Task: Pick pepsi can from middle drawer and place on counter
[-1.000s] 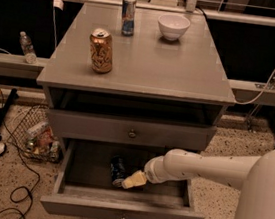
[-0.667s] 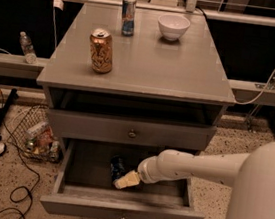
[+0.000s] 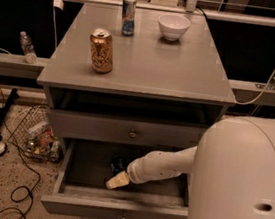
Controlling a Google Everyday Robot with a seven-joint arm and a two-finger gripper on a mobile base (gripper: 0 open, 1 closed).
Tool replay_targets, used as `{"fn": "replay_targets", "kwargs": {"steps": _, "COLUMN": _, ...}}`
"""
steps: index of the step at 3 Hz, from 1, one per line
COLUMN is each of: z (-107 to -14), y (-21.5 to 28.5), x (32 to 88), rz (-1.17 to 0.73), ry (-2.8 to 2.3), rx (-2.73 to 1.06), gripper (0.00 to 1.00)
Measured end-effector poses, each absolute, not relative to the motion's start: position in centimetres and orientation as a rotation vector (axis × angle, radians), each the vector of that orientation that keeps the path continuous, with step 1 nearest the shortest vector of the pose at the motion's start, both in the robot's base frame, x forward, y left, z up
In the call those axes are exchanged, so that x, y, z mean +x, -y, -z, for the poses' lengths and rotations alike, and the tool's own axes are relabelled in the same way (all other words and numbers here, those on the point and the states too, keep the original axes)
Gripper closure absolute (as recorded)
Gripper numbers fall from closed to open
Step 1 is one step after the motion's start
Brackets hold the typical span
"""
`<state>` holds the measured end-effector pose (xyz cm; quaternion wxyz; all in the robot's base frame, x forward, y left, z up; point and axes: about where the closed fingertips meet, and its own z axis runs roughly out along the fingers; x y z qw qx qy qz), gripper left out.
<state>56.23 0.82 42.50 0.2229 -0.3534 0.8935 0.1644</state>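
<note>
One dark can, the pepsi can [image 3: 116, 163], lies low in the open middle drawer [image 3: 114, 210], on the dark floor near the centre. It shows only as a small dark shape, and no logo can be made out. The gripper [image 3: 117, 181] is inside the same drawer, just in front of the can. Its pale tip points down and to the left, close to the can or touching it. Whether it is apart, together or clamped on the can cannot be told. The white arm [image 3: 163, 166] reaches into the drawer from the right, out of the large rounded robot body [image 3: 241, 185] that fills the lower right corner.

Above the open drawer is a closed drawer front [image 3: 100, 127] with a small round knob. The counter [image 3: 183, 67] on top carries three things. A gold-orange can [image 3: 101, 51] stands upright near the left edge. A slim blue and silver can [image 3: 128, 16] stands at the back, and a white bowl [image 3: 173, 26] sits to the right of it.

On the speckled floor to the left of the cabinet sits a wire basket [image 3: 35, 136] with odds and ends in it. A clear bottle [image 3: 27, 47] stands on a ledge further back.
</note>
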Motion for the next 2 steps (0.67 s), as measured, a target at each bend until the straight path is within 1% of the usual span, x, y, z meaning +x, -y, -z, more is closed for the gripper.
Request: {"fn": "replay_targets", "kwargs": {"steps": 2, "z": -39.4, "y": -3.1, "x": 58.3, "rz": -0.445, "ry": -2.505, "rx": -0.934, "gripper": 0.0}}
